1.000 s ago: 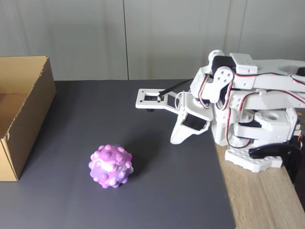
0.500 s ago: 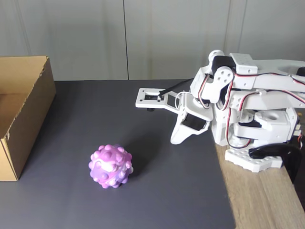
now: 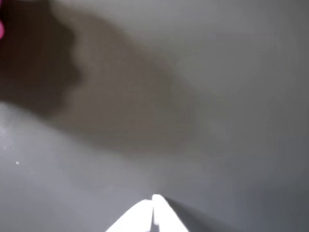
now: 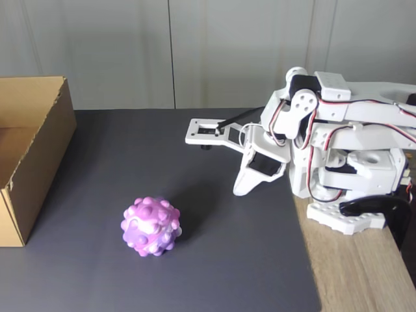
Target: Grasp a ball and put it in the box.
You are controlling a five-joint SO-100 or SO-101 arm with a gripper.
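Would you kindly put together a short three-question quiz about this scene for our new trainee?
1. True or false: the ball already lies inside the box.
2. In the fixed view, the box stands at which edge of the dark mat? A) left B) right C) near
3. Fill in: the gripper points down at the ____.

Key: 1 false, the ball rests on the mat. 2 A. 3 mat, with both fingertips together.

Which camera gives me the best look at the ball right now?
The fixed view: the ball sits whole and sharp on the dark mat, right of the box. The wrist view catches just a blurred pink sliver at its left edge.
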